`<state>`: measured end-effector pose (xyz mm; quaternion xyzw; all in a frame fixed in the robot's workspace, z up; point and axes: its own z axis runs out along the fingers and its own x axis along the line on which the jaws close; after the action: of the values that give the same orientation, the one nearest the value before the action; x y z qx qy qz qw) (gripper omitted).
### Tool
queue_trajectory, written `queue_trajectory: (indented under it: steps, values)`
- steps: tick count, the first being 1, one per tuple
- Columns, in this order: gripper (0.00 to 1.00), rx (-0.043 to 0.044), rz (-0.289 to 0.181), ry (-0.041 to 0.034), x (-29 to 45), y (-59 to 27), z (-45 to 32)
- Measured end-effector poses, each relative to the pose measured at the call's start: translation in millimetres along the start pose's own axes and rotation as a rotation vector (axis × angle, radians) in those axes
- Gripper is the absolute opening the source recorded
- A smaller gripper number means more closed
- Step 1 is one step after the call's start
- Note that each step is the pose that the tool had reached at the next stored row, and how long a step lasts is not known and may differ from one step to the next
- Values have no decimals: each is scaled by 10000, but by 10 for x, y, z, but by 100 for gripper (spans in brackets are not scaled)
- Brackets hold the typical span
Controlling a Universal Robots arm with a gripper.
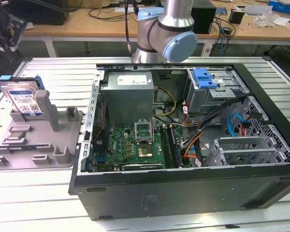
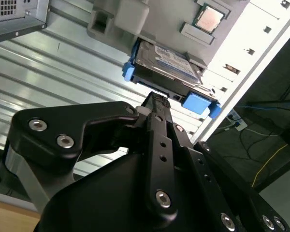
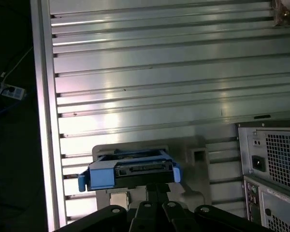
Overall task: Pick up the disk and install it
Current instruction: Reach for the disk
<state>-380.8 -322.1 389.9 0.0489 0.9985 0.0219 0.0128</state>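
The disk (image 1: 24, 99) stands on edge in a slot of the grey holder (image 1: 38, 145) at the exterior view's left, a silver drive with a white-and-blue label in a blue carrier rail. The disk (image 2: 166, 60) appears in both wrist views just beyond my gripper's fingertips, blue rail ends on either side. My gripper (image 2: 157, 99) hangs a short way off the disk (image 3: 135, 169), apart from it. In the first wrist view the gripper (image 3: 157, 186) has its fingers closed together with nothing between them.
An open computer case (image 1: 183, 145) lies on the ribbed metal table (image 1: 34, 203), showing the motherboard, cables and a drive cage with a blue bracket (image 1: 205, 77). The arm's elbow (image 1: 166, 34) rises behind the case. The table edge (image 3: 43, 121) runs close beside the holder.
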Motion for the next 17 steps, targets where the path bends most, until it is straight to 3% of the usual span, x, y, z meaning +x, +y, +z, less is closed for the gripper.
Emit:
queue_trajectory:
  steps: [1,7,17]
  values:
    - [11,0,3,0,66,8,0]
    - [11,0,9,-1,285,55,2]
    - [11,1,8,0,301,58,2]
